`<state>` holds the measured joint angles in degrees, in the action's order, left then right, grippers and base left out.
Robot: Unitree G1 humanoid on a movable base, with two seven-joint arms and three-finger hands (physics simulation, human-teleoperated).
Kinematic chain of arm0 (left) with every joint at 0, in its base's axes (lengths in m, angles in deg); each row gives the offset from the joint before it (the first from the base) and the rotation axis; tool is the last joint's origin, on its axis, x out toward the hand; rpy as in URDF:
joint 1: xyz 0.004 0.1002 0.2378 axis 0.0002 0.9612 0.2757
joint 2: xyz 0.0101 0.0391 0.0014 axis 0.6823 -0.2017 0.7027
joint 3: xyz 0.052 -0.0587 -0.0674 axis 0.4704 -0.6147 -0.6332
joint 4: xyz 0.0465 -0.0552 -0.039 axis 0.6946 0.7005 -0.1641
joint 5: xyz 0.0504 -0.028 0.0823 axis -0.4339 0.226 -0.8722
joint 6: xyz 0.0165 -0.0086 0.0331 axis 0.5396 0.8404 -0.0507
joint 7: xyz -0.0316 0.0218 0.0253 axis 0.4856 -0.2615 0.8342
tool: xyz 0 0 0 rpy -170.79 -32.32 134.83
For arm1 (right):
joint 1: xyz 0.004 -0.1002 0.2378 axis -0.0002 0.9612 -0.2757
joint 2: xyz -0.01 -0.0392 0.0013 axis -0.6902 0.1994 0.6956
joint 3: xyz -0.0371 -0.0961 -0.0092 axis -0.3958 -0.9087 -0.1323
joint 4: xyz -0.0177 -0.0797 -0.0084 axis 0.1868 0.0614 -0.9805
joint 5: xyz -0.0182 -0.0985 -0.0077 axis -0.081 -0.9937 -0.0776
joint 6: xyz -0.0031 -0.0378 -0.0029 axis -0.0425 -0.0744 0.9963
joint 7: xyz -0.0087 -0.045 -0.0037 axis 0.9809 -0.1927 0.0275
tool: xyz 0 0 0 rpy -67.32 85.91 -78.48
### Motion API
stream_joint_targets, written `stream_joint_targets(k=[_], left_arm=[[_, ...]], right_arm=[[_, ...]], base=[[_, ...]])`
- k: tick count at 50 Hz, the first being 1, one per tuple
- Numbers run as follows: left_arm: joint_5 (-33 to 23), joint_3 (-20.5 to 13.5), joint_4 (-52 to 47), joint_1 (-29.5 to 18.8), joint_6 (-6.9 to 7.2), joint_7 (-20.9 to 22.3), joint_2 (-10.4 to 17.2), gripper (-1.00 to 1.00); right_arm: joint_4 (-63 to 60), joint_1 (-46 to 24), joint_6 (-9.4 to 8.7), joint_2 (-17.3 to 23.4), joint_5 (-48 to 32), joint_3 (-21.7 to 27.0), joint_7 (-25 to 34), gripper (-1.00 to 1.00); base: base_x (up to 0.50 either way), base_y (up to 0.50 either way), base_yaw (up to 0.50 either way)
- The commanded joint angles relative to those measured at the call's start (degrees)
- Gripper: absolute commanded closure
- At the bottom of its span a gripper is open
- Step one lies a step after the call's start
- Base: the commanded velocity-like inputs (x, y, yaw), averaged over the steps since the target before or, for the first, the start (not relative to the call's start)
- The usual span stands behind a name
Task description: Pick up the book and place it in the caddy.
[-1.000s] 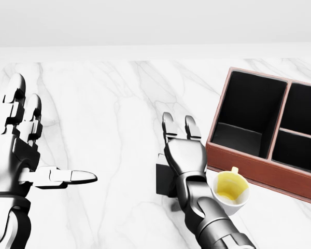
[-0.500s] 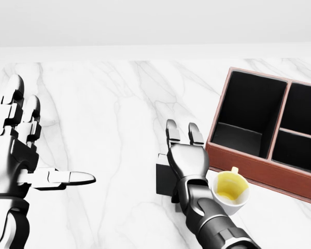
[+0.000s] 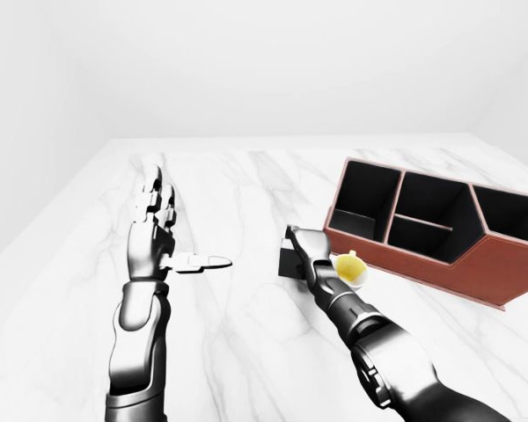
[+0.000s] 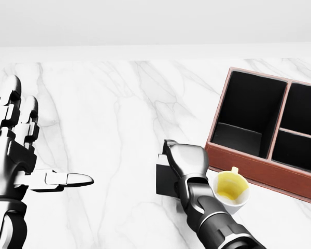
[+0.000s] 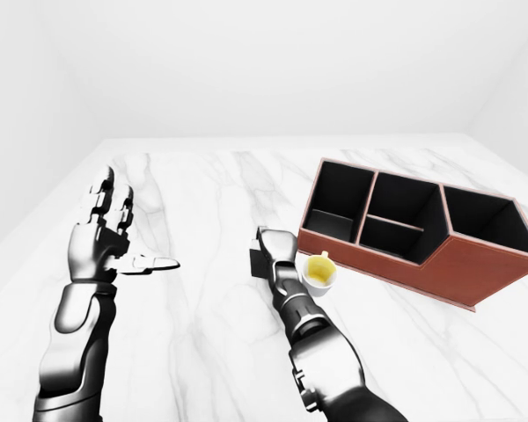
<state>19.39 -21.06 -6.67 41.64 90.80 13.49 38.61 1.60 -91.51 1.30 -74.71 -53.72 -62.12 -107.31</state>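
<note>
A small black book [image 4: 165, 182] lies on the white marble table [image 4: 114, 104], just left of the caddy. My right hand [image 4: 172, 151] rests on the book with its fingers curled down over the book's far edge. The red-brown caddy [image 4: 249, 165] with black compartments stands at the right in the head view; it also shows in the right-eye view [image 5: 440, 259]. My left hand [image 4: 49, 145] is open and empty at the left, fingers [image 4: 13, 111] upright and thumb pointing right, well apart from the book.
A white cup [image 4: 229, 191] with a yellow inside stands against my right wrist, between the book and the caddy's near wall. A white wall runs behind the table's top edge.
My right hand's fingers, stretched out flat before, have curled down over the book. The left hand has drifted slightly left and down. The book, cup and caddy have not moved.
</note>
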Motion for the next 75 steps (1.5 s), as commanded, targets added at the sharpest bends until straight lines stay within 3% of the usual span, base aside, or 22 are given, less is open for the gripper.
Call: stream_joint_targets(k=[1, 21, 25, 29, 35, 47, 63, 75], left_arm=[[0.58, -0.64, -0.23, -0.4, 0.0, 0.08, 0.22, -1.0], [0.51, -0.37, -0.04, -0.11, 0.0, -0.09, 0.13, -1.0], [0.44, -0.27, -0.2, -0.05, 0.0, -0.17, 0.1, -1.0], [0.26, -0.29, 0.35, -0.08, 0.0, -0.11, 0.14, -1.0], [0.3, -0.45, 1.6, -0.37, 0.0, -0.08, 0.23, -1.0], [0.43, -0.48, 1.68, -0.52, 0.0, -0.22, 0.39, -1.0], [0.07, -0.15, -0.28, -0.01, 0.0, -0.09, 0.13, -1.0], [-0.01, -0.16, -1.08, 0.31, 0.0, 0.01, 0.0, -1.0]], right_arm=[[1.64, 0.79, 0.01, -0.05, 1.24, 1.34, -1.67, 1.0], [-1.77, 0.92, 0.01, -0.23, 3.62, 1.43, -1.07, 1.0], [-5.29, 1.58, 1.55, 0.0, 4.11, 1.41, -0.06, 1.0], [-11.17, 3.57, 1.68, 0.44, 3.91, 0.97, 3.64, 1.0], [-23.78, 7.57, 0.07, 0.88, 2.9, 1.3, 8.92, 1.0], [-47.73, 14.05, 0.01, 1.12, 1.14, 2.14, 20.43, 1.0], [-66.67, 16.94, 0.01, 1.57, -0.14, 3.23, 31.38, 1.0], [-78.84, 15.2, 0.01, 3.25, 0.26, 5.64, 39.56, 1.0]], base=[[0.0, 0.0, 0.0], [0.0, 0.0, 0.0], [0.0, 0.0, 0.0], [0.0, 0.0, 0.0], [0.0, 0.0, 0.0], [0.0, 0.0, 0.0], [0.0, 0.0, 0.0], [0.0, 0.0, 0.0]])
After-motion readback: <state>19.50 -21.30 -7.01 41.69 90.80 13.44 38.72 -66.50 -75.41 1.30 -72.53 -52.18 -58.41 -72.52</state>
